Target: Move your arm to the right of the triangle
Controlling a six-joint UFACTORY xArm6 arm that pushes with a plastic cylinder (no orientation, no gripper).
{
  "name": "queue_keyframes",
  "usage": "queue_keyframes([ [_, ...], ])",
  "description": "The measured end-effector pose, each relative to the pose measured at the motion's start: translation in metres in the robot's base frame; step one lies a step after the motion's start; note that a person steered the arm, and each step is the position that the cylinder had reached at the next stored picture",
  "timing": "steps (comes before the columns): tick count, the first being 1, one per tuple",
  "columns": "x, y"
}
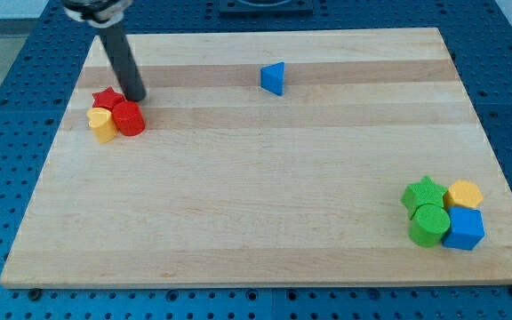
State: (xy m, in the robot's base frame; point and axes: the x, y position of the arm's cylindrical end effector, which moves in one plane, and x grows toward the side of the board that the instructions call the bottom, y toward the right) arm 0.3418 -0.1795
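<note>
In the camera view, my dark rod leaned in from eleven o'clock, my tip (137, 97) holding nothing, touching the red star-shaped block (108, 97). The blue triangular wooden block (274, 77) sat well apart at twelve o'clock.

- A pale wooden board (265, 213) fills most of the view, its grain running in long strips from 9 o'clock to 3 o'clock.
- Under and around it lies a blue perforated surface (16, 107) with regular rows of small holes, showing at 9, 3 and 6 o'clock.
- Light is even and soft, with faint shadows.
- A dark fixture (265, 5) sits at 12 o'clock, cut off by the edge.
</note>
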Motion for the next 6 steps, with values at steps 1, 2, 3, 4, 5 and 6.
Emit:
queue_keyframes([
  [1, 0.002, 0.061],
  [2, 0.014, 0.126],
  [3, 0.036, 0.183],
  [4, 0.038, 0.224],
  [5, -0.008, 0.235],
  [6, -0.032, 0.235],
])
